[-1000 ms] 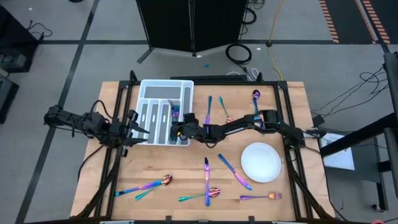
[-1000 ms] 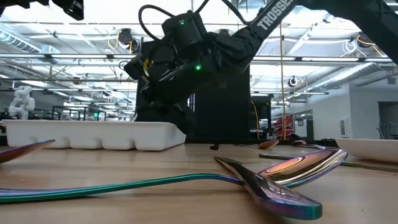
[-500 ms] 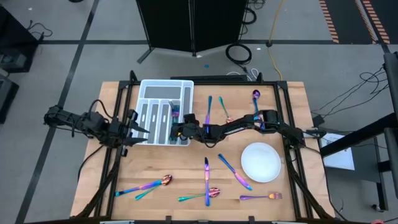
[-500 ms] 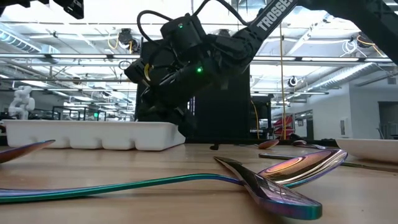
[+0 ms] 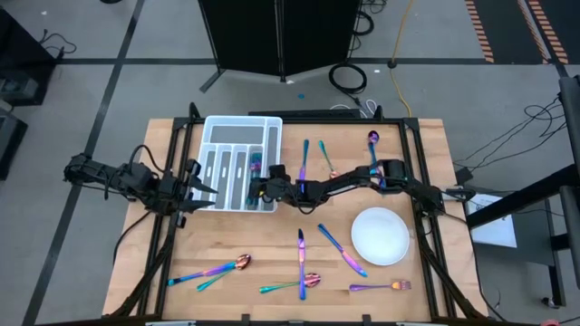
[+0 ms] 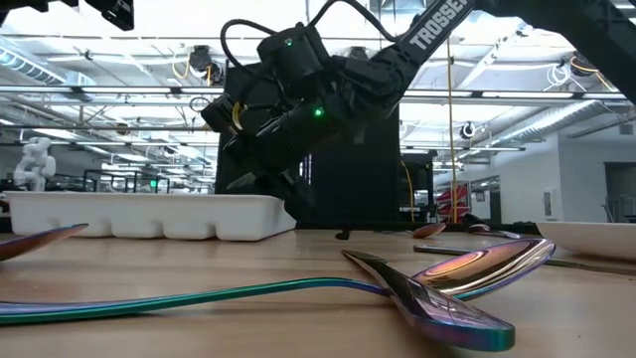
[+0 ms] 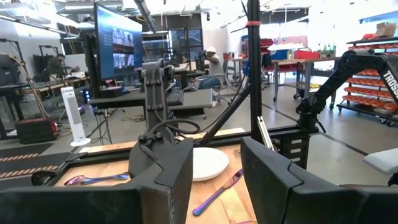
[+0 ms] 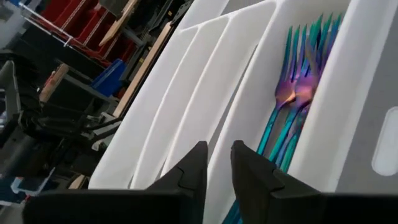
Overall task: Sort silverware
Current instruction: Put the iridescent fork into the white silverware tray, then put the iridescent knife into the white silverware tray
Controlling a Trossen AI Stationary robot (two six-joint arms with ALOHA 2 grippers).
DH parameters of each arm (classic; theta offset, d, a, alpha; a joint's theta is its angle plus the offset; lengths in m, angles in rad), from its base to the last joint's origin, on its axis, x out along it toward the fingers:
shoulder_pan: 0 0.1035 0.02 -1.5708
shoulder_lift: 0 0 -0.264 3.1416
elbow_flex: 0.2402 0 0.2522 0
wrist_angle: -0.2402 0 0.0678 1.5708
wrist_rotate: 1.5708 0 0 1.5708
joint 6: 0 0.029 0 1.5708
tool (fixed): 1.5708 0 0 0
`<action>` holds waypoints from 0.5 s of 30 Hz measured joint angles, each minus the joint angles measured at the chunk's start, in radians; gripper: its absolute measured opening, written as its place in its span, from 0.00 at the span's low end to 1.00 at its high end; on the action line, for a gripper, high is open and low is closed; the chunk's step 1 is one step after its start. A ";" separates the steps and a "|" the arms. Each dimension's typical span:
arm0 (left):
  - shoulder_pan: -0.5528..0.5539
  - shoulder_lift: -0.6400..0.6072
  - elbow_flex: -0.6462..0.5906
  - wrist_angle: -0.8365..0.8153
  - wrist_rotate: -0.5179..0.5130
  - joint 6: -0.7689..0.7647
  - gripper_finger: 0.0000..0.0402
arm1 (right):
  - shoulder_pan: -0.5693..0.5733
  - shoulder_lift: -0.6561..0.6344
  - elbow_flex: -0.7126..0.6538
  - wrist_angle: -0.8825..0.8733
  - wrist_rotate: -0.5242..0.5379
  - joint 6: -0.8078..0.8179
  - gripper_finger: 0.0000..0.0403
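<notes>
Forks [image 8: 292,109] lie in the white tray's [image 5: 237,126] second slot from the 3 o'clock side.
Right gripper [image 8: 216,163] hovers over that slot, fingers slightly parted, holding nothing; left gripper [image 7: 214,177] waits spread at the tray's 9 o'clock; other silverware [image 5: 304,258] lies toward 6 o'clock.

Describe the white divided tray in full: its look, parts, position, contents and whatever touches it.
The white divided tray is rectangular, looks like plastic, and lies flat on the wooden table near its far left corner. It has one crosswise compartment at the far end and several long parallel slots. The slot next to the one nearest the table's middle holds iridescent forks, tines together; the other slots in the right wrist view look empty. The right gripper hangs over that slot, fingers slightly apart, holding nothing. The left gripper waits open at the tray's outer side.
</notes>
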 joint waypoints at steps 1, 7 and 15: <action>0.000 0.000 0.000 0.000 0.000 0.000 0.34 | 0.000 0.000 0.000 -0.001 0.000 0.000 0.17; 0.000 0.000 0.000 0.000 0.000 -0.001 0.34 | -0.006 -0.007 0.000 0.019 0.000 -0.142 0.23; 0.000 0.000 0.001 -0.005 0.000 -0.002 0.34 | -0.019 -0.084 0.000 -0.047 -0.006 -0.360 0.23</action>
